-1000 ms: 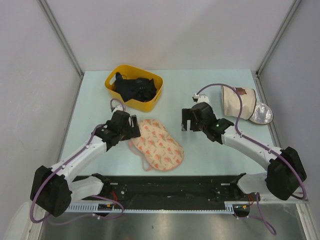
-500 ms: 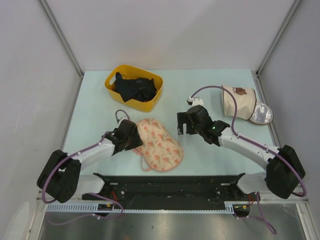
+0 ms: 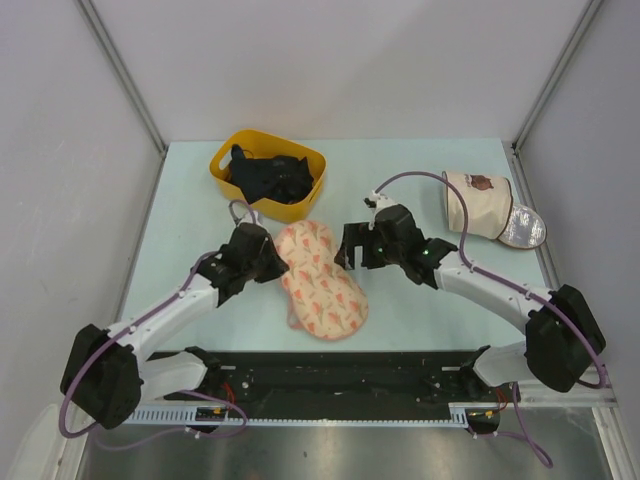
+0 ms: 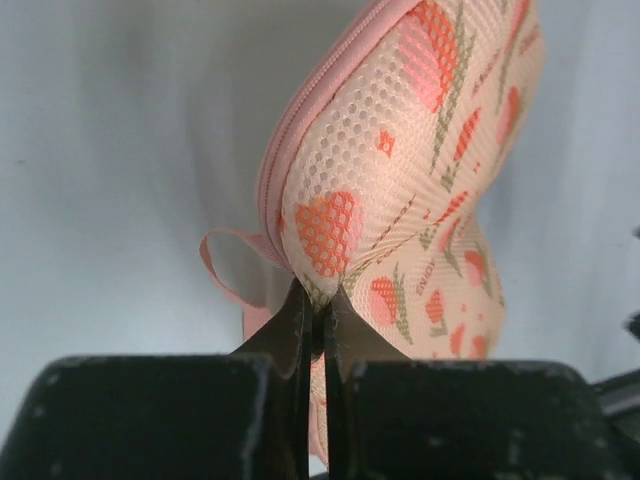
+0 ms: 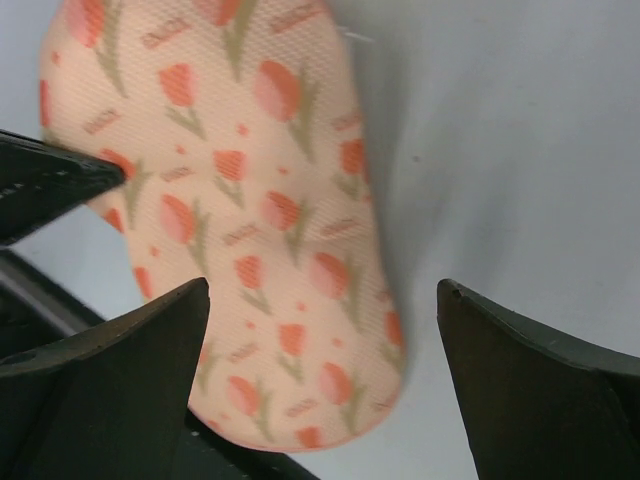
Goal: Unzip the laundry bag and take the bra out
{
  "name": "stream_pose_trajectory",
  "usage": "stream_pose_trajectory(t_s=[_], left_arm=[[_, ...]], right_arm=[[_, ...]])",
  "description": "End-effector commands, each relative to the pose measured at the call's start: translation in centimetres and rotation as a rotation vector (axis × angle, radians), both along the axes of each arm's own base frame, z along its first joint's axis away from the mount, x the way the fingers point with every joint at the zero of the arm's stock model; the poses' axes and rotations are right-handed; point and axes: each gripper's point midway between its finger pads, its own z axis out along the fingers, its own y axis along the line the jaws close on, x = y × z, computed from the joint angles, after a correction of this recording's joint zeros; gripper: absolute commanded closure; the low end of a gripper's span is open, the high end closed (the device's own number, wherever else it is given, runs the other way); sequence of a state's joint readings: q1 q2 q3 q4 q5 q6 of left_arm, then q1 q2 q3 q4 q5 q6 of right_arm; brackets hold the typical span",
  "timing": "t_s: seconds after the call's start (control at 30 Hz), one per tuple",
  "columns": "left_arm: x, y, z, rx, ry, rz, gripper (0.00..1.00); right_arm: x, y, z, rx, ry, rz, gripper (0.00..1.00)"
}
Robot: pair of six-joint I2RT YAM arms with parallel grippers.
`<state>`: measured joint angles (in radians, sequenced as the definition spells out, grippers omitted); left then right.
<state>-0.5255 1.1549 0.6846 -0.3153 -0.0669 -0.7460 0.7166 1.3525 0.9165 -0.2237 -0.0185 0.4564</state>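
The laundry bag (image 3: 320,280), a peach-pink peanut-shaped pouch with red-orange tulip print, lies zipped shut between the two arms. My left gripper (image 3: 272,262) is shut on the pouch's left edge; in the left wrist view the fingertips (image 4: 318,300) pinch the mesh fabric of the laundry bag (image 4: 400,180) just below its pink zip trim. A pink loop (image 4: 225,265) hangs beside the pinch. My right gripper (image 3: 352,245) stands open over the pouch's far right edge; its gripper (image 5: 325,320) straddles the rim of the laundry bag (image 5: 240,200). The bra is hidden.
A yellow basket (image 3: 218,165) holding dark clothes stands at the back left. A beige cylinder bag (image 3: 480,205) with a brown mark lies at the back right, a silvery lid (image 3: 522,228) beside it. The left gripper's dark finger (image 5: 50,180) shows in the right wrist view.
My left gripper has gone from open to shut on the pouch's edge, and the pouch's upper end has shifted a little up and right. My right gripper has moved left to the pouch.
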Motion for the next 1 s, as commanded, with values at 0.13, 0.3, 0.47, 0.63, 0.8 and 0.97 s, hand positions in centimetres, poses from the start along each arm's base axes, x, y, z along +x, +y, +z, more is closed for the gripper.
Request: stream_pose_trajectory(t_s=[0.13, 0.3, 0.47, 0.63, 0.8, 0.97], left_arm=[[0.0, 2.7, 4.8, 0.046, 0.036, 0.290, 1.00], [0.5, 2.8, 7.4, -0.020, 0.000, 0.367, 1.00], [0.9, 3.4, 10.2, -0.053, -0.072, 0.421, 1.00], [0.8, 3.0, 10.4, -0.046, -0.029, 0.410, 0.99], [1.0, 2.6, 10.8, -0.068, -0.041, 0.390, 1.00], [0.6, 2.7, 11.3, -0.095, -0.059, 0.377, 0.99]], right_arm=[[-1.5, 5.4, 3.5, 0.260, 0.040, 0.135, 0.00], [-1.5, 4.1, 2.4, 0.060, -0.053, 0.087, 0.00], [-6.6, 7.9, 2.8, -0.083, -0.213, 0.221, 0.00], [-7.3, 9.6, 2.4, -0.155, -0.337, 0.227, 0.00], [-8.3, 11.8, 0.2, -0.233, -0.390, 0.300, 0.00], [-7.4, 12.1, -1.9, -0.425, -0.532, 0.240, 0.02]])
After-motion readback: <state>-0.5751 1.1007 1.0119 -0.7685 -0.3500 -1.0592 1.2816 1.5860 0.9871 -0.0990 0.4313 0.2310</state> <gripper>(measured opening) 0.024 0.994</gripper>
